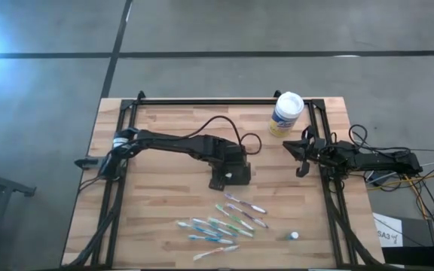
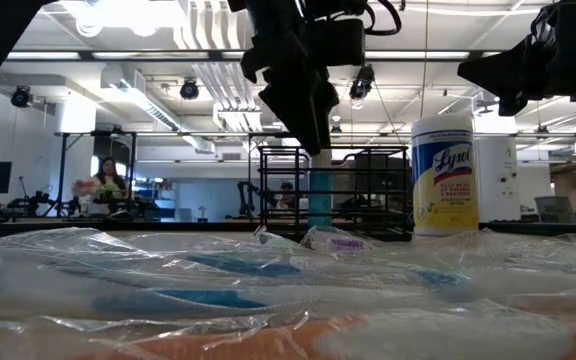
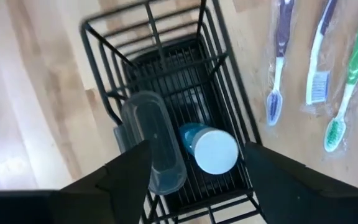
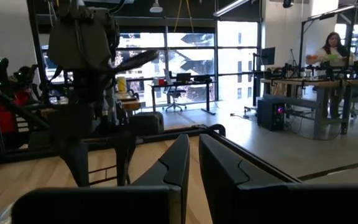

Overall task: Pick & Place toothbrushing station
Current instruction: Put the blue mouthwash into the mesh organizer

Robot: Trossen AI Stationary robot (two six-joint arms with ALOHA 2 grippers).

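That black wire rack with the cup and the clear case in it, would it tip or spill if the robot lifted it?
Probably stiff: the rack is welded black wire, so it should hold its shape. It looks light for its size, being mostly open mesh. The blue cup and clear case stand loose inside, so a tilt might shift them. The left gripper hangs open right over it.

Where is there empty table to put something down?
Bare wood lies between the left arm and the table front-left corner, and between the black holder and the wipes canister. The front middle is crowded with wrapped toothbrushes.
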